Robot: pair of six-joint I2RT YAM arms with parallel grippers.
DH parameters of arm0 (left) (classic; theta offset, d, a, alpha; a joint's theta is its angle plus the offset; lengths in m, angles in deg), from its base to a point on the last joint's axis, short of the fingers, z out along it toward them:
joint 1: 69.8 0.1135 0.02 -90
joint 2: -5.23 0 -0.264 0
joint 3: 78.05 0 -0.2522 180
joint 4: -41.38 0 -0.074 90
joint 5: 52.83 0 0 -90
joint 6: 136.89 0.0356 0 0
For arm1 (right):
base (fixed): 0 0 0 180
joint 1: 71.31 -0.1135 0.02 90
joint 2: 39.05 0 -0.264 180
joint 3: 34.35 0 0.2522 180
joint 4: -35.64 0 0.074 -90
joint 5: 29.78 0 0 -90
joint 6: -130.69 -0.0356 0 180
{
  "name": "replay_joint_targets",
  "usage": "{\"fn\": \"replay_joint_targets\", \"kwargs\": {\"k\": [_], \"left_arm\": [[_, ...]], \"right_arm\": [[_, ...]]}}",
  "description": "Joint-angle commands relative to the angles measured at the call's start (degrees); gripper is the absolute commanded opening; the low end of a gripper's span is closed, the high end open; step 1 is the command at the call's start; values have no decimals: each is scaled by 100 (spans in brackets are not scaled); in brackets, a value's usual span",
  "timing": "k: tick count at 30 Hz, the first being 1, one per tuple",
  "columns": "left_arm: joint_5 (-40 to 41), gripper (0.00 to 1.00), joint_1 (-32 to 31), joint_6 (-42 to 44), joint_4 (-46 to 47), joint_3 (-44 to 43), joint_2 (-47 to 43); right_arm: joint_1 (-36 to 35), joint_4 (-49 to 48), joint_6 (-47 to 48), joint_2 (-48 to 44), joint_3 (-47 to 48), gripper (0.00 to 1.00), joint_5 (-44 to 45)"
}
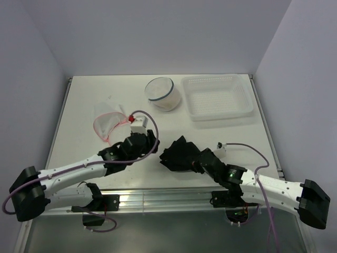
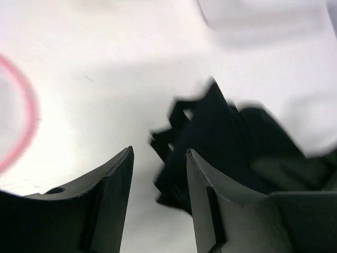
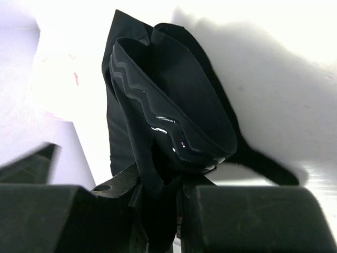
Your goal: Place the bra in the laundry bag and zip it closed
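Note:
The black bra (image 1: pixel 178 154) lies bunched on the white table near the front centre. My right gripper (image 1: pixel 199 161) is shut on its near edge; the wrist view shows the fabric (image 3: pixel 168 116) pinched between the jaws, a cup rising in front. My left gripper (image 1: pixel 149 141) is open and empty just left of the bra; its wrist view shows the bra (image 2: pixel 226 142) beyond the right finger (image 2: pixel 202 184). The mesh laundry bag (image 1: pixel 109 122), with its pink-rimmed opening, lies at the left, behind the left gripper. A piece of its pink rim (image 2: pixel 23 121) shows in the left wrist view.
A round clear container (image 1: pixel 163 93) and a white perforated basket (image 1: pixel 217 96) stand at the back of the table. Grey walls close in the sides and the back. The table's front edge carries a metal rail (image 1: pixel 158 199).

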Motion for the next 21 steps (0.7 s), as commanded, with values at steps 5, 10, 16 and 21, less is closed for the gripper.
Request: {"fn": "replay_joint_targets", "kwargs": {"k": [5, 10, 16, 21], "left_arm": [[2435, 50, 1337, -644, -2995, -1089, -850], [2385, 52, 2707, -451, -3273, -1371, -736], [1523, 48, 4229, -257, -2983, -1608, 125], [1004, 52, 4853, -214, -2614, -1485, 222]], "right_arm": [[72, 231, 822, -89, 637, 3, 184], [63, 152, 1069, -53, 787, 2, 61], [63, 12, 1218, 79, 857, 1, -176], [72, -199, 1183, 8, 735, 1, -273]]}}
